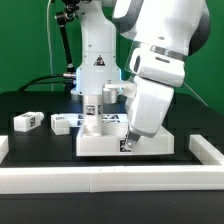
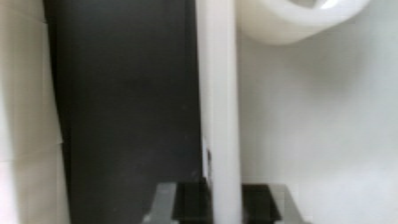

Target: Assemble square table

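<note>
The white square tabletop (image 1: 105, 138) lies on the black table with its raised rim up. My gripper (image 1: 127, 146) is down at the middle of its front rim, just right of the exterior view's centre. In the wrist view the gripper (image 2: 221, 205) straddles the tabletop's thin rim (image 2: 217, 90), one dark finger (image 2: 178, 203) outside over the black table and the other inside. The jaws sit against the rim on both sides. A round socket (image 2: 294, 20) shows on the tabletop's inner face (image 2: 320, 130). Two white tagged leg blocks (image 1: 25, 121) (image 1: 62, 123) lie to the exterior view's left. Another tagged block (image 1: 108, 92) stands in the tabletop, at its left end.
Long white border rails run along the front (image 1: 110, 181) and both sides (image 1: 208, 150) of the black table. The robot's base (image 1: 97, 60) stands behind the tabletop. Tags of the marker board (image 1: 88, 108) show just behind the tabletop. A white strip (image 2: 18, 100) runs along one wrist-view edge.
</note>
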Available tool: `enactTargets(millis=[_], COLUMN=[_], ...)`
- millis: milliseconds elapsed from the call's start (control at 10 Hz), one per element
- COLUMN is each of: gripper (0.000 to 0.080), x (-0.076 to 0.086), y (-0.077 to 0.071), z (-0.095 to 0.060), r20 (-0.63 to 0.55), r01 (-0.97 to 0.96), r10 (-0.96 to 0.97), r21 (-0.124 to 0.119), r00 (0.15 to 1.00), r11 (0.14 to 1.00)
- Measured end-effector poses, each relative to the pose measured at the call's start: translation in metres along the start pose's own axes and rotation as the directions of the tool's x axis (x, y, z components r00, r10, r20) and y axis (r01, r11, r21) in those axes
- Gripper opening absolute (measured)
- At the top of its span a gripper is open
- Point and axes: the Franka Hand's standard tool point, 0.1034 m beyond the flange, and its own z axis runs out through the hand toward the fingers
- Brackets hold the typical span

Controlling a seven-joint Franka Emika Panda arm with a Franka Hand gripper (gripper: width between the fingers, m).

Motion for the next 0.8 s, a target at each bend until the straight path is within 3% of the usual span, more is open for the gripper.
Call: enactTargets(millis=[200, 400, 600, 800], gripper=[0.0063, 0.0063, 0.0063, 0.0063], x=[-0.003, 0.009, 0.023, 0.032], y=[0.000, 0.006, 0.026, 0.044], z=[0.001, -0.002, -0.009, -0.014], r20=[0.012, 0.009, 0.020, 0.027], r01=[0.052, 0.010, -0.040, -0.078], r10=[-0.052, -0.010, 0.040, 0.078], r21=[-0.002, -0.001, 0.006, -0.002], r00=[0.999, 1.000, 0.999, 0.997], r11=[0.999, 1.000, 0.999, 0.997])
